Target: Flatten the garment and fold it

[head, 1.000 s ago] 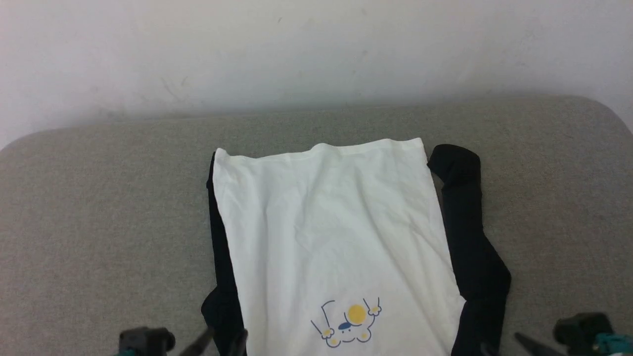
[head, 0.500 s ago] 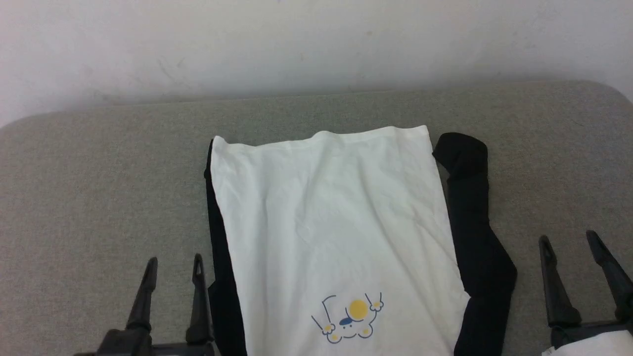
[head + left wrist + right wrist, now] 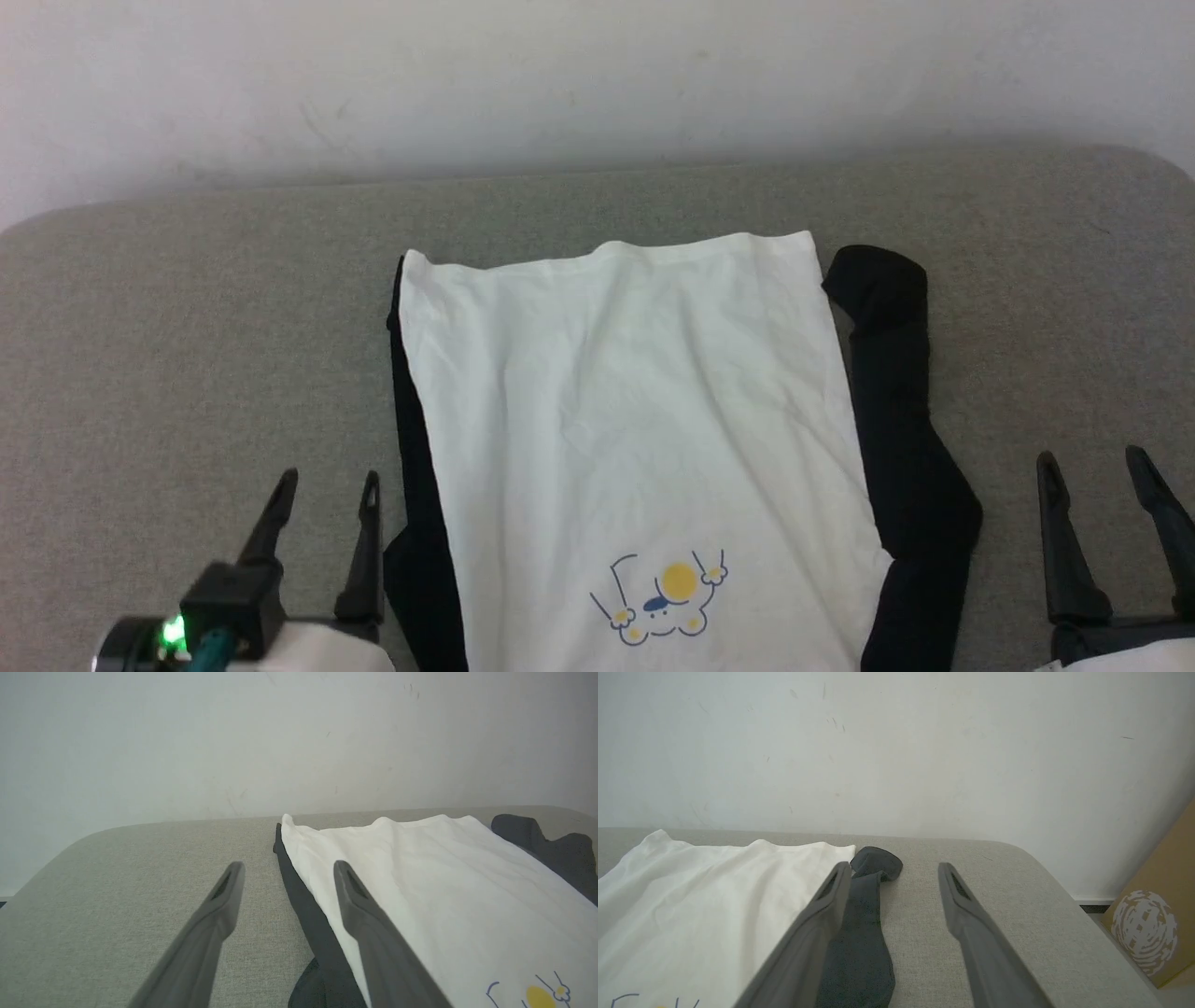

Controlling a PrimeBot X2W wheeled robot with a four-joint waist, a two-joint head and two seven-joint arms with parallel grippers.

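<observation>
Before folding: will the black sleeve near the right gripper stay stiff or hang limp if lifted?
Probably limp: the sleeve lies bent. The garment looks thin and creased, so likely light. It may cling to the rough cushion.

Left claw splayed, right claw splayed, both empty

A grey fabric surface meets a white wall; cardboard box nearby.

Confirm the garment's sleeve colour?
Black; the sleeves of the garment show best in the head view.
</observation>
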